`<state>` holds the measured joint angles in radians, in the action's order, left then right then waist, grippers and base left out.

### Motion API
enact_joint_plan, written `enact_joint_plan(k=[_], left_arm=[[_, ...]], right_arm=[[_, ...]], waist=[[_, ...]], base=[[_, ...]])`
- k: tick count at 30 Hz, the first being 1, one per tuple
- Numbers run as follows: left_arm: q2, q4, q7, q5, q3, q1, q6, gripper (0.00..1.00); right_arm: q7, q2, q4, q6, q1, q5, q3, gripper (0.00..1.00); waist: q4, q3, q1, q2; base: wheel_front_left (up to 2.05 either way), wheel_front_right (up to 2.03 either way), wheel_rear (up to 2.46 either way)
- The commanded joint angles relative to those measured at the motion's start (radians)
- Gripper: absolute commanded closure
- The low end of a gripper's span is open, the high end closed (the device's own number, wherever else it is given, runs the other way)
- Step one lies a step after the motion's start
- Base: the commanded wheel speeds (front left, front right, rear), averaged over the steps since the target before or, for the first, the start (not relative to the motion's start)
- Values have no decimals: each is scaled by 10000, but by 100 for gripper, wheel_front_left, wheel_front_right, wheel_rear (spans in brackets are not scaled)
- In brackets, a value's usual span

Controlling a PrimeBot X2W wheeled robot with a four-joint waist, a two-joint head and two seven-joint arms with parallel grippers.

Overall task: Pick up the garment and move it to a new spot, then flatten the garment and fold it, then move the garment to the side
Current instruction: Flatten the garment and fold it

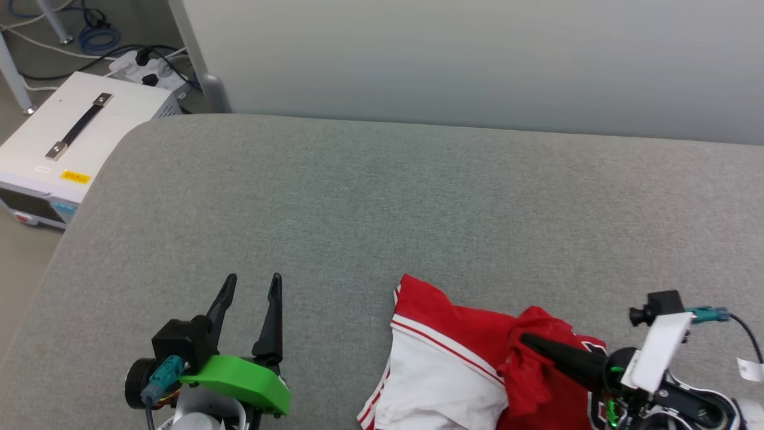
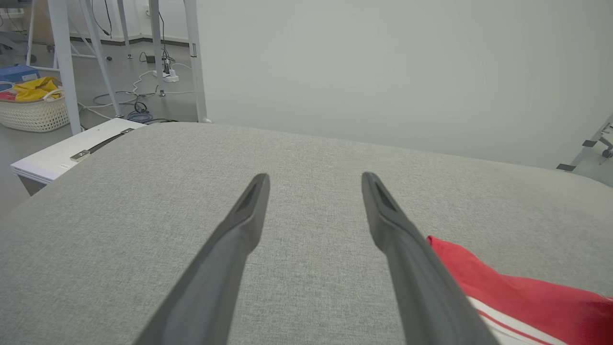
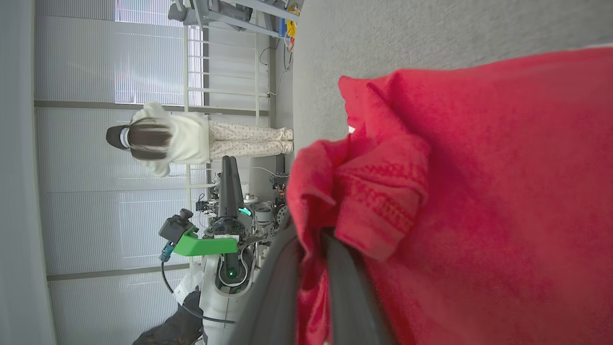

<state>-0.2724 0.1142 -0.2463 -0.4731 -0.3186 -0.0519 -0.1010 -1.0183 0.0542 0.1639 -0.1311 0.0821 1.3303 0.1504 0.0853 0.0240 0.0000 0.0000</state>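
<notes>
The garment (image 1: 453, 364), red with a white sleeve and red-white striped trim, lies bunched on the grey cushion (image 1: 382, 203) at the lower right of the head view. My right gripper (image 1: 525, 341) is shut on a raised fold of its red cloth (image 3: 364, 191), which drapes over the dark fingers (image 3: 345, 282) in the right wrist view. My left gripper (image 1: 250, 286) stands open over bare cushion to the garment's left, nothing between its fingers (image 2: 239, 225). A red edge of the garment (image 2: 507, 287) shows beside its right finger in the left wrist view.
A white box with a black handle (image 1: 65, 143) sits on the floor off the cushion's left edge, with cables and a power strip (image 1: 149, 68) behind. A grey wall panel (image 1: 477, 60) backs the cushion. A person (image 3: 191, 139) stands in the background beyond my left arm (image 3: 225, 211).
</notes>
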Motion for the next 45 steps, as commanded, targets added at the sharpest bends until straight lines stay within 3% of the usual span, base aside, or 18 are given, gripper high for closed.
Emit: enact_joint_plan(k=[1,9,18,20,21,33,40,45], left_arm=[[86,2,-60,56,-15,-205,26,0],[270,71,-108,206,-119,-538,91,0],[480,165,-143,315,-8,-687,133,0],[495,204,-146,353,6,-705,159,0],[498,222,-147,380,4,-724,179,0],[472,313,-153,490,26,-697,272,0],[336,307,-130,487,63,-418,155,0],[333,264,-128,461,90,-312,45,0]], right_arm=[[220,-36,83,4,242,168,-424,100],[1199,-38,474,4,870,265,-2384,100],[2112,-38,1376,4,1361,-346,-3487,100],[2268,-38,1564,4,1407,-373,-3697,62],[2357,-39,1605,4,1438,-323,-3782,0],[3847,760,484,4,1465,-679,-4502,0],[6333,1600,58,4,1231,-2692,-4434,0],[8080,1903,276,4,922,-4359,-3531,0]], waist=[[359,271,0,0],[980,848,0,0],[1194,1253,0,0],[1164,1263,0,0],[1150,1258,0,0],[814,690,0,0],[475,340,0,0],[180,147,0,0]], base=[[0,0,0],[0,0,0],[0,0,0],[0,0,0],[0,0,0],[0,0,0],[0,0,0],[0,0,0]])
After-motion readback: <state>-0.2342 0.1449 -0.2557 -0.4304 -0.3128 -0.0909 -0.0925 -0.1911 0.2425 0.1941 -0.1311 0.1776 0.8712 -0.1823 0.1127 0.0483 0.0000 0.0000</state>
